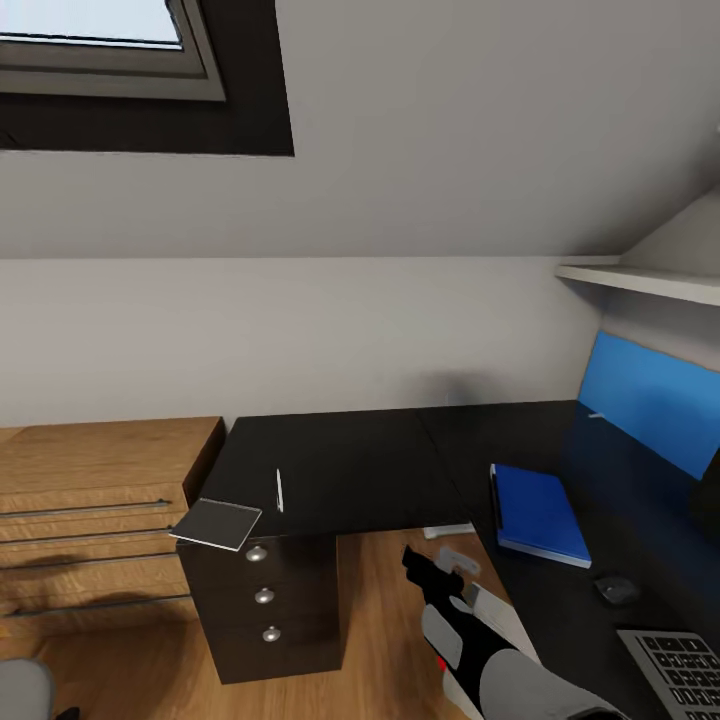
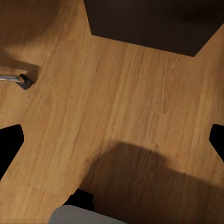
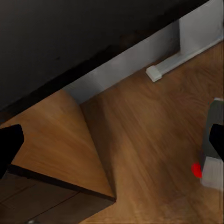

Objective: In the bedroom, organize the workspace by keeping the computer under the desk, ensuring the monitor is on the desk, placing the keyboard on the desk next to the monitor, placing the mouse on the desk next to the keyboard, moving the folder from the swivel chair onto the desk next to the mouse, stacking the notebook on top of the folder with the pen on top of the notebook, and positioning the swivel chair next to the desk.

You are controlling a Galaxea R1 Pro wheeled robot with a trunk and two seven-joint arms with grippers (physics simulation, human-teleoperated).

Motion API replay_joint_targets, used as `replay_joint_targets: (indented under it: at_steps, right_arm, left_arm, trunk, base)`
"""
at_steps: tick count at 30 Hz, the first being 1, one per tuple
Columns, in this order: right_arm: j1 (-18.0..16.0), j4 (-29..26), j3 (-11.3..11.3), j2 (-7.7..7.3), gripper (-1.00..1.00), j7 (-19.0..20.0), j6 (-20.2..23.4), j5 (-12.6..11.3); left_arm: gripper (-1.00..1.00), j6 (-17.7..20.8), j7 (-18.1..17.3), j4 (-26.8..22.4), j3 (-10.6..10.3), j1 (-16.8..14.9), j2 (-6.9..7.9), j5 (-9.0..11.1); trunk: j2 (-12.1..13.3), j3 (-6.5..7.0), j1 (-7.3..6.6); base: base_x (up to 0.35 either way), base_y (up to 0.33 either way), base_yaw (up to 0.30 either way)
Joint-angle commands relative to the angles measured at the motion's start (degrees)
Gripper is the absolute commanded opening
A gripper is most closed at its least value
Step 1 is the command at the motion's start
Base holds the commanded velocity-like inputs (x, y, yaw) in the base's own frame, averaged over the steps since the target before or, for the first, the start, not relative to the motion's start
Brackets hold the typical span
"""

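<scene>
The black desk [image 1: 370, 470] runs from the middle to the right. On it lie the blue folder [image 1: 540, 512], the mouse [image 1: 615, 587] and the keyboard [image 1: 680, 665], with a blue panel behind them and the dark monitor at the right edge. The grey notebook [image 1: 215, 524] overhangs the desk's left corner above the drawers, and the white pen [image 1: 279, 490] lies just right of it. My right gripper [image 1: 425, 565] [image 3: 112, 140] hangs open and empty below the desk edge, near the grey computer [image 3: 212, 149] with its red light. Over the floor, my left gripper [image 2: 112, 140] is open by the swivel chair's caster [image 2: 21, 80].
A light wooden drawer cabinet [image 1: 90, 500] stands against the desk's left end. The dark three-drawer unit [image 1: 265, 600] sits under the notebook. A white shelf [image 1: 640, 280] juts out above the blue panel. The grey chair seat [image 1: 20, 690] shows at the bottom left. Wooden floor [image 2: 130, 102] lies below both grippers.
</scene>
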Motion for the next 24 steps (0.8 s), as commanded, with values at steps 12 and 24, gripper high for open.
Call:
replay_joint_targets:
  at_steps: [12,24]
  right_arm:
    - [1.41,9.58,0.65,0.0,1.0,6.51,-0.2,11.19]
    - [4.47,10.11,0.54,0.0,1.0,7.47,-0.29,14.04]
  left_arm:
    - [1.0,-3.79,0.41,0.17,-0.42,-0.04,0.07,0.67]
    - [1.0,-5.04,0.41,0.93,-0.42,-0.05,0.0,0.7]
  trunk:
    - [-0.04,-0.07,0.0]
    - [-0.04,-0.07,0.0]
  base:
    - [0.0,0.0,0.0]
    - [0.0,0.0,0.0]
